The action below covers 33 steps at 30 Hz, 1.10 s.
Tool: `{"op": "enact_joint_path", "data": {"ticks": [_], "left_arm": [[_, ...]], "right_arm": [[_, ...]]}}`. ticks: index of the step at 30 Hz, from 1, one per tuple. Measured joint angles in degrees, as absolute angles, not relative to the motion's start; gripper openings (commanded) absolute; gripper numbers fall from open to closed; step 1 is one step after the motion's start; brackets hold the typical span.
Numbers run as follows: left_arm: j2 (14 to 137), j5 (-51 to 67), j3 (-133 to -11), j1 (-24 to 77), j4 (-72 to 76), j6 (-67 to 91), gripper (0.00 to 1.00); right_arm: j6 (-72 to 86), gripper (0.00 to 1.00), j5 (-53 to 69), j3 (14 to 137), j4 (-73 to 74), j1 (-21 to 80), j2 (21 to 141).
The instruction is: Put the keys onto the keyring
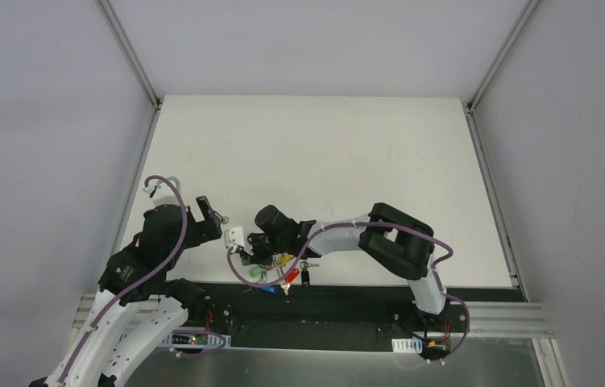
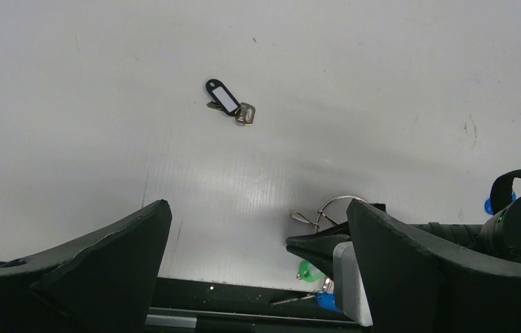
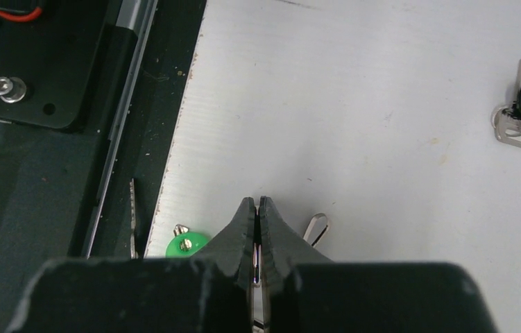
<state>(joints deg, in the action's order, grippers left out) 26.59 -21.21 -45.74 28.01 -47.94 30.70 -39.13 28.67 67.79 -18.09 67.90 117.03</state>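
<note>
My right gripper (image 1: 250,246) (image 3: 256,202) is shut on the thin wire keyring (image 2: 337,203), low over the table's near edge. Green (image 3: 186,244), yellow and red capped keys hang at it. The blue-capped key (image 1: 269,289) (image 2: 325,302) lies just under them over the black edge strip. A black-headed key (image 1: 305,276) lies right of the bunch. My left gripper (image 1: 222,222) (image 2: 257,208) is open and empty, left of the ring. A silver key with a black, white-labelled tag (image 2: 228,102) (image 3: 517,123) lies alone on the table beyond it.
The white table (image 1: 323,161) ends in a black strip (image 1: 339,298) at the near side, right under the key bunch. Grey walls and metal rails bound the table on both sides.
</note>
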Motion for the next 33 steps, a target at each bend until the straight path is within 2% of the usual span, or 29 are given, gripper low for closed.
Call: {"op": "enact_joint_path", "data": {"ticks": [13, 21, 25, 28, 33], "left_arm": [[24.14, -21.56, -45.69, 28.01, -47.94, 30.72, 0.99], [22.22, -21.65, -45.65, 28.01, -47.94, 30.72, 0.99], [21.47, -21.65, -45.52, 28.01, -47.97, 30.74, 0.99], [21.19, -21.65, -45.45, 28.01, -47.99, 30.74, 0.99], [21.08, -21.63, -45.41, 28.01, -47.99, 30.72, 0.99]], "right_arm": [[-31.79, 0.0, 18.41, 64.99, -26.39, 67.05, 107.68], [-26.17, 0.0, 12.62, 73.49, -29.17, 62.08, 105.58], [-22.46, 0.0, 10.28, 73.84, -33.45, 58.63, 105.16], [-19.77, 0.0, 7.94, 68.75, -37.28, 56.77, 103.72], [-12.99, 0.0, 3.36, 49.34, -45.17, 55.83, 100.84]]}}
